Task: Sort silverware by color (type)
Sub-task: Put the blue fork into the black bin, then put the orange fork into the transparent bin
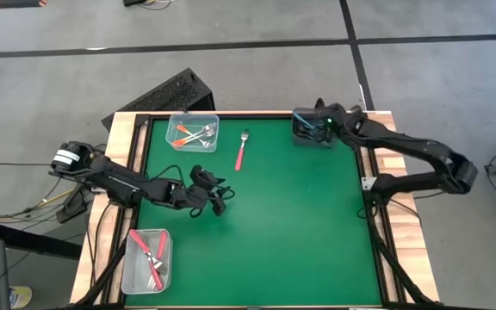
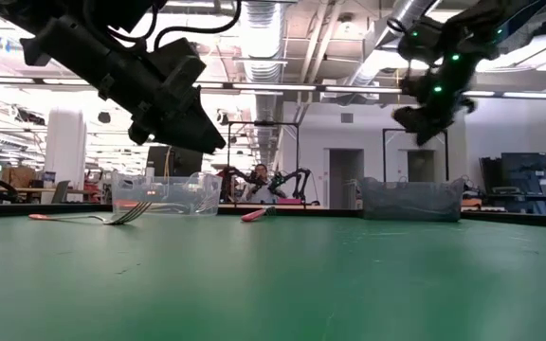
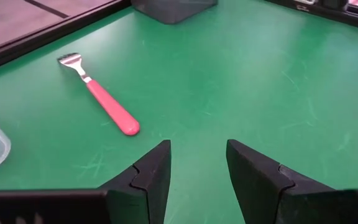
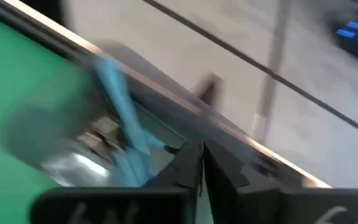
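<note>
A red-handled fork (image 1: 242,153) lies flat on the green table, tines toward the far edge; it also shows in the left wrist view, fork (image 3: 101,102). My left gripper (image 1: 222,205) hovers open a little short of it, nothing between its fingers (image 3: 151,180). My right gripper (image 1: 304,129) is over the dark bin (image 1: 310,138) at the far right, shut with nothing seen between its fingers. A light blue fork (image 4: 123,124) lies in that bin, blurred. In the low view a second fork (image 2: 102,217) lies on the table at the left.
A clear bin (image 1: 177,120) with orange-handled forks stands at the far left. Another clear bin (image 1: 132,280) with red-handled forks sits at the near left corner. A raised wooden rim (image 1: 377,164) frames the table. The green middle and right near part hold nothing.
</note>
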Tool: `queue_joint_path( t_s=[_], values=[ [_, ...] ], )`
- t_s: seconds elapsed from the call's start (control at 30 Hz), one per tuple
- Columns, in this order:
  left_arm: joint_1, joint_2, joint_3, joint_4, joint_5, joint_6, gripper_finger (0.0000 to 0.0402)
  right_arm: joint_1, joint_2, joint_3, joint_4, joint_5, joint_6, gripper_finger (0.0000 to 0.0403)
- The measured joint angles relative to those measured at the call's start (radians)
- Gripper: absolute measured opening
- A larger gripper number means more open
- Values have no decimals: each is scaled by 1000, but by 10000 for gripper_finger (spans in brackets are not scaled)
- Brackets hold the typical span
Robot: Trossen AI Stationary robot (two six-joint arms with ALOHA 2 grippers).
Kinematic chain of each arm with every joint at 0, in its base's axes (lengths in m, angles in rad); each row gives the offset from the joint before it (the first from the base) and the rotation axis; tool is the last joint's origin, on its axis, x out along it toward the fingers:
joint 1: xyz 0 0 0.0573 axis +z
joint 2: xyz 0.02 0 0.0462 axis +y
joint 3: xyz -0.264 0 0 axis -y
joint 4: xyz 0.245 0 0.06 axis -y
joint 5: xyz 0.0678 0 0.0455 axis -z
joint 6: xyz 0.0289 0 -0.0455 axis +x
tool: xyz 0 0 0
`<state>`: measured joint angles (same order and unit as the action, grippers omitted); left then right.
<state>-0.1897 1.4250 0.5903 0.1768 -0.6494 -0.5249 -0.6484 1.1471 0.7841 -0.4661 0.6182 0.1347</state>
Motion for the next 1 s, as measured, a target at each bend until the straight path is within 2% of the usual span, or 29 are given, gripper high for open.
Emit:
queue_joint_path(
  t_s=[0.13, 0.3, 0.4, 0.57, 0.7, 0.8, 1.0],
  values=[
    [10, 0, 0, 0, 25, -1, 141, 0, 43, 0, 173, -92, -62, 113],
    [10, 0, 0, -3, 36, -1, 141, -14, 51, 0, 222, -52, -53, 209],
    [10, 0, 0, -6, 36, 6, 141, -38, 49, 0, 182, -45, -36, 238],
    [10, 0, 0, -6, 8, 8, 141, -53, 40, 0, 114, -68, -3, 240],
    [17, 0, 0, -5, 8, 17, 141, -4, 32, 0, 113, -210, -2, 227],
    [24, 0, 0, -5, 8, 19, 141, 67, 33, 0, 113, -276, 29, 217],
    [40, 0, 0, 0, 8, 40, 141, 271, 36, -3, 109, -283, 134, 201]
  ],
)
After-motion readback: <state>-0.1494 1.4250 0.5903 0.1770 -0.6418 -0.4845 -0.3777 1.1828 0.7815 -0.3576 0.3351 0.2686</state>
